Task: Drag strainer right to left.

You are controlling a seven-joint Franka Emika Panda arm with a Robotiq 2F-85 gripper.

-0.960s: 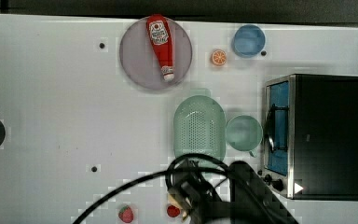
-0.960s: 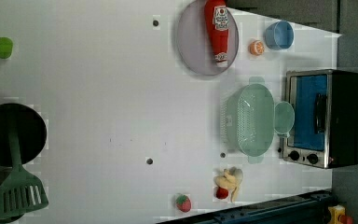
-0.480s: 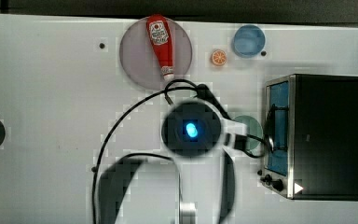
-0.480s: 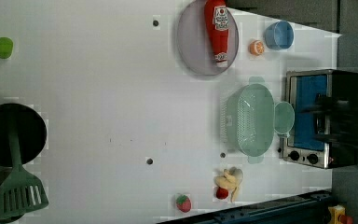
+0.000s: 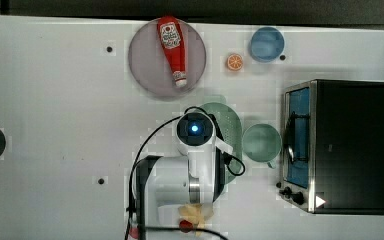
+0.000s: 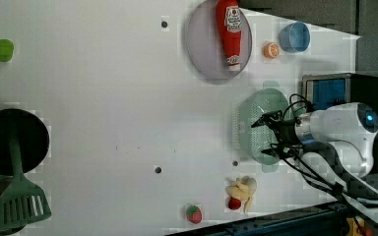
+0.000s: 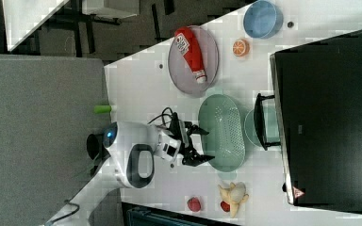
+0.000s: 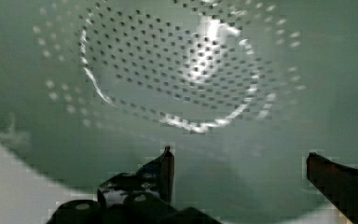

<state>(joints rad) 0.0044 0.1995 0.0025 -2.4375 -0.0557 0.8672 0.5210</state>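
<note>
Gripper over strainer, fingers wide apart, nothing held.

You have the gripper (image 7: 201, 144) poised above the strainer (image 7: 227, 133), fingers spread wide and pointing into the bowl; in the wrist view the two fingertips (image 8: 167, 161) frame the perforated bottom of the strainer (image 8: 177, 70) with nothing between them. Whether they touch the rim, you cannot tell. In the top view the strainer (image 5: 231, 131) sits right of centre on the table (image 5: 55, 125), partly under the arm, with the cup (image 5: 262, 142) just beside it on the top view's right and the oven (image 5: 340, 145) beyond that. The plate (image 5: 150, 60) carrying the ketchup bottle (image 5: 172, 47) lies near the strainer's far end. In the left view the gripper (image 6: 270, 135) hangs over the strainer (image 6: 251, 123); a banana (image 6: 243, 191) and a strawberry (image 6: 193, 214) lie near the table edge.
</note>
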